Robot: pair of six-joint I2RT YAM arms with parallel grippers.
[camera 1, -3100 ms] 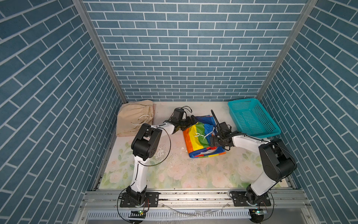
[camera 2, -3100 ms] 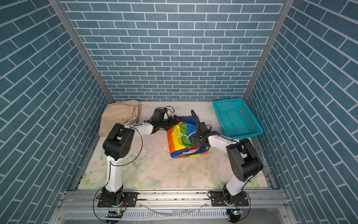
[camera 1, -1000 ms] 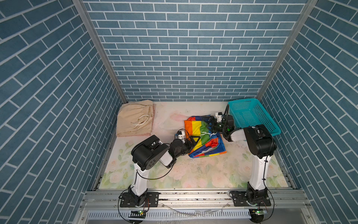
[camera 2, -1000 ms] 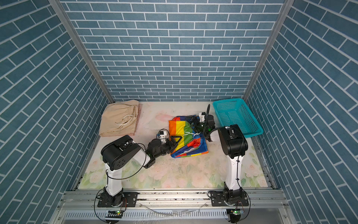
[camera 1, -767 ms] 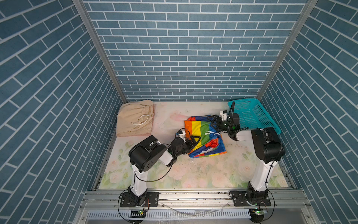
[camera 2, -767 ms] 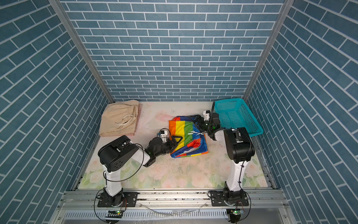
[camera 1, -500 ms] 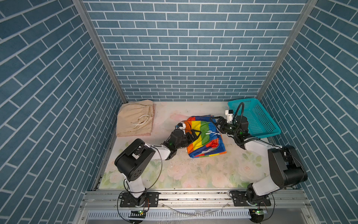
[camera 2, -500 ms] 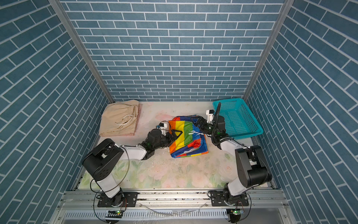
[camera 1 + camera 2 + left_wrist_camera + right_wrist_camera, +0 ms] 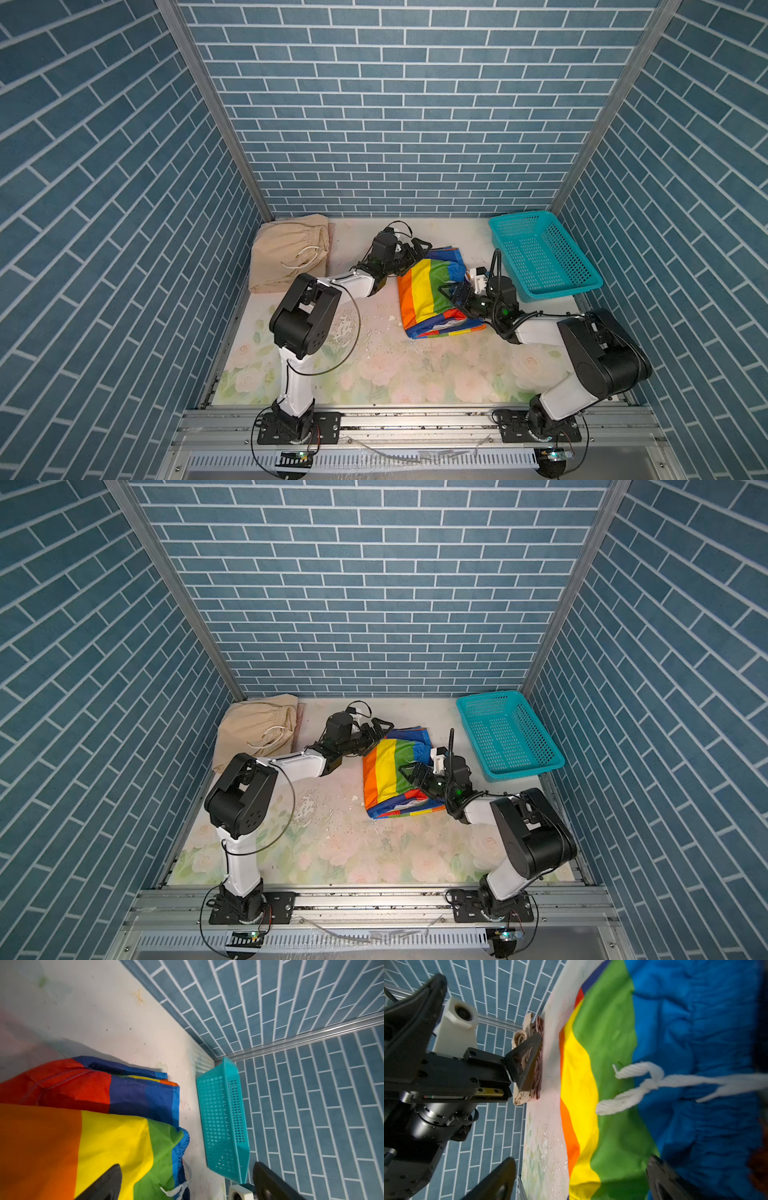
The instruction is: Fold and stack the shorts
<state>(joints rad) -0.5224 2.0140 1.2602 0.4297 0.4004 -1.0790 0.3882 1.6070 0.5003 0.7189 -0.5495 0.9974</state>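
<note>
The folded rainbow-striped shorts point(image 9: 430, 286) lie mid-frame on the worktop point(image 9: 374, 374), with the left gripper point(image 9: 417, 248) at their top corner and the right gripper point(image 9: 455, 296) over them, both spread wide and holding nothing (maybe ready to pinch both ends).

The middle shorts point(image 9: 428, 286) lie at the centre of the table point(image 9: 374, 365); the corner shorts point(image 9: 286, 253) lie in its far left corner, well apart; the basket point(image 9: 540, 257) stands far right; the left gripper point(image 9: 417, 252) is at the middle shorts' far left edge; the right gripper point(image 9: 455, 293) is over their right side.
</note>
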